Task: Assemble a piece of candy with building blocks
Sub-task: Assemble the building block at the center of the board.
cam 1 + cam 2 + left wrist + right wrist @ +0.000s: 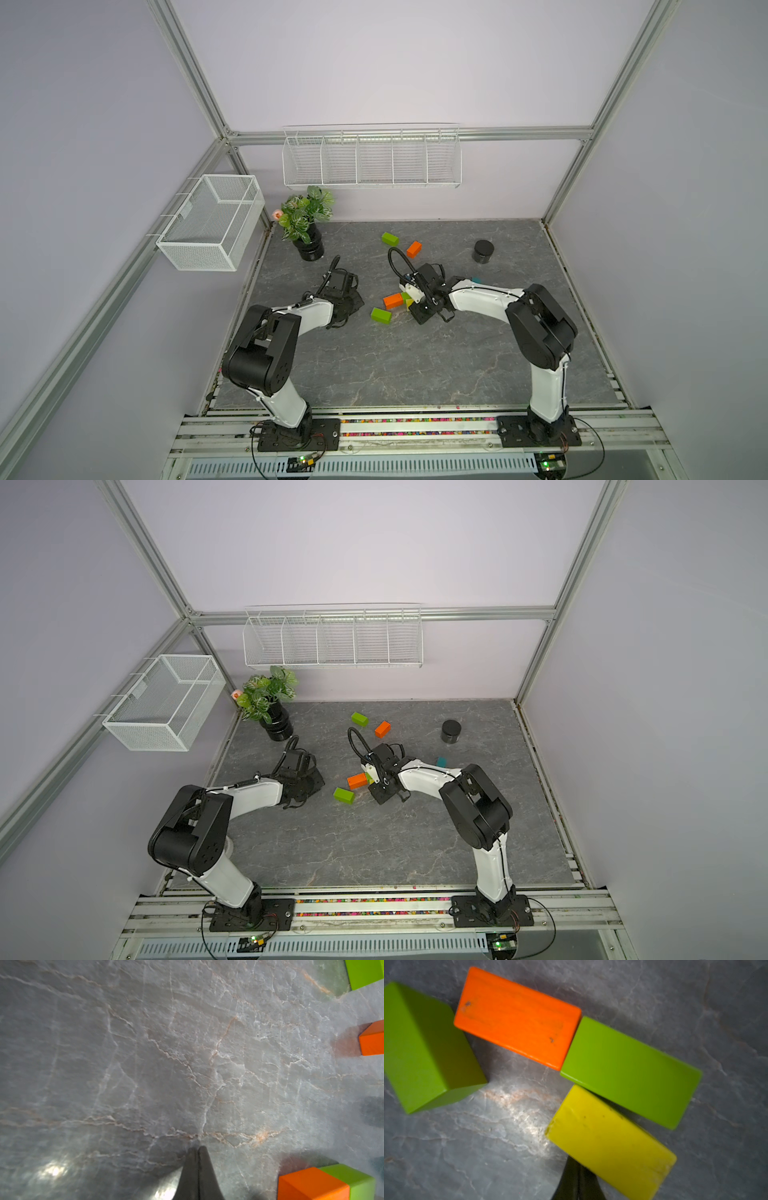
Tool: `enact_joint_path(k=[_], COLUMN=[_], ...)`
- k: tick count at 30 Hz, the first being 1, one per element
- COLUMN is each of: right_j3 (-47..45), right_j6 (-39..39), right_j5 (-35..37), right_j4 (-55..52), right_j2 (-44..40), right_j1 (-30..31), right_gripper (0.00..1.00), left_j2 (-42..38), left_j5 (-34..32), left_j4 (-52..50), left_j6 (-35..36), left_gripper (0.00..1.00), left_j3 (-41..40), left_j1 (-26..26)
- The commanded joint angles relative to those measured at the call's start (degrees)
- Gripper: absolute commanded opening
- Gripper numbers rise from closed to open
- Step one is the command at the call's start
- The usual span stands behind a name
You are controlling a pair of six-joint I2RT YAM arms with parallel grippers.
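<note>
Right wrist view: right claw (578, 1172) clenched beside yellow block (610, 1142); left claw (197, 1150) clenched too; pot (311, 250) holds plant (306, 211).

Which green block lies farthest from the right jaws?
The back green block, beside the lone orange block; the front green block and the middle green block lie mid-table.

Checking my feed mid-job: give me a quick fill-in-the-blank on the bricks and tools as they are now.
1. In the right wrist view, the orange brick meets a ___ brick end to end.
2. The right tool, tips by the yellow brick, is ___.
3. The left tool holds ___.
Missing words: green; shut; nothing.
</note>
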Motion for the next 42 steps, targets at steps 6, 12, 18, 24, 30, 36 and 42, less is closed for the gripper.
enact_joint_path(k=[6, 12, 18, 24, 30, 36, 42], right_j3=[0.3, -1.3, -3.6, -6.8, -7.3, -8.1, -7.5], right_j6=[-2.0, -1.5, -1.3, 0.3, 0.6, 0.9, 2.3], right_j5=[4.2, 2.5, -2.7, -6.7, -6.8, -8.4, -12.4], right_j4=[-0.9, -0.4, 0.1, 2.8, 3.9, 4.4, 4.4], right_j2=[1.6, -0.8, -7.1, -15.7, -16.8, -17.1, -14.7], right_j1=[-0.4, -0.3, -0.4, -0.5, -1.1, -1.0, 0.4], right_gripper=[0.07, 0.07, 0.06, 0.11, 0.11, 0.11, 0.12], left_j2=[2.6, 3.1, -0.6, -7.6, -5.5, -0.7, 4.4], left_j5=[0.7, 1.0, -1.5, -3.1, 2.8, 7.1, 12.8], left_j4=[-2.8, -2.6, -3.1, -6.8, -1.9, 1.1, 5.0], left_j6=[0.2, 0.1, -0.4, 2.0, 3.3, 4.4, 3.0], left_gripper=[0.0, 0.0, 0.0, 0.0, 0.0, 0.0, 0.0], left_j3=[0.0, 0.0, -1.5, -3.6, -4.7, -1.8, 0.7], left_j1=[0.3, 0.3, 0.4, 1.0, 0.9, 1.0, 0.7])
